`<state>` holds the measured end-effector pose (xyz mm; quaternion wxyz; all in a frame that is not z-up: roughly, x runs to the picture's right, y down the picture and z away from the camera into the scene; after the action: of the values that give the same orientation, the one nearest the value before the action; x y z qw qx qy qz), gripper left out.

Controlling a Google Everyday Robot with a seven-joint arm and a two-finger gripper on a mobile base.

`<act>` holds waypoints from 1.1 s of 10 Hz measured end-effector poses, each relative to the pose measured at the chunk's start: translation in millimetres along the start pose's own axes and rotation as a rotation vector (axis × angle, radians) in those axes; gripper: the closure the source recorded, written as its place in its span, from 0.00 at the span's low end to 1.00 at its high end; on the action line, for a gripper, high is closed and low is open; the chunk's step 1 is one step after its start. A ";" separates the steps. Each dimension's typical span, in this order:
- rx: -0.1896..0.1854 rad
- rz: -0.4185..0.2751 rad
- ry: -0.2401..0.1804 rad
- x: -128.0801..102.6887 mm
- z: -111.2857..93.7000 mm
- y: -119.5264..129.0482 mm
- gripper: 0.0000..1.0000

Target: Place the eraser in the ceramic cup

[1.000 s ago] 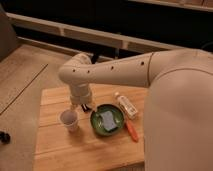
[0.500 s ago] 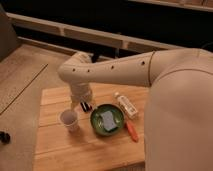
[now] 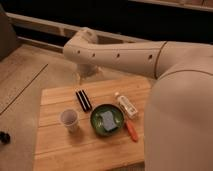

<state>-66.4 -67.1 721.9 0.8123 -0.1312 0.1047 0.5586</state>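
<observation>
The eraser (image 3: 83, 100), a black block with a pale stripe, lies flat on the wooden table (image 3: 60, 150), just behind and to the right of the white ceramic cup (image 3: 69, 119). The cup stands upright at the table's left-middle. My gripper (image 3: 86, 75) hangs under the pale arm at the table's far edge, above and behind the eraser and not touching it. It holds nothing that I can see.
A green bowl (image 3: 95, 116) with a pale blue-grey pad (image 3: 107, 120) stands right of the cup. A small bottle (image 3: 126, 105) and an orange-handled tool (image 3: 131, 131) lie to its right. The robot's big white body (image 3: 180, 115) covers the right side.
The arm's end was down over the eraser. It has lifted and drawn back toward the far edge, leaving the eraser uncovered on the table.
</observation>
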 end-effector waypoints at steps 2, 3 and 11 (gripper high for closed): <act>0.011 -0.012 -0.014 -6.3 -2.1 -6.9 0.35; 0.011 -0.018 -0.013 -5.3 -2.5 -3.6 0.35; -0.200 0.089 -0.117 -55.7 96.6 -1.6 0.35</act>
<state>-82.4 -84.7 830.8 0.7743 -0.1739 0.0067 0.6085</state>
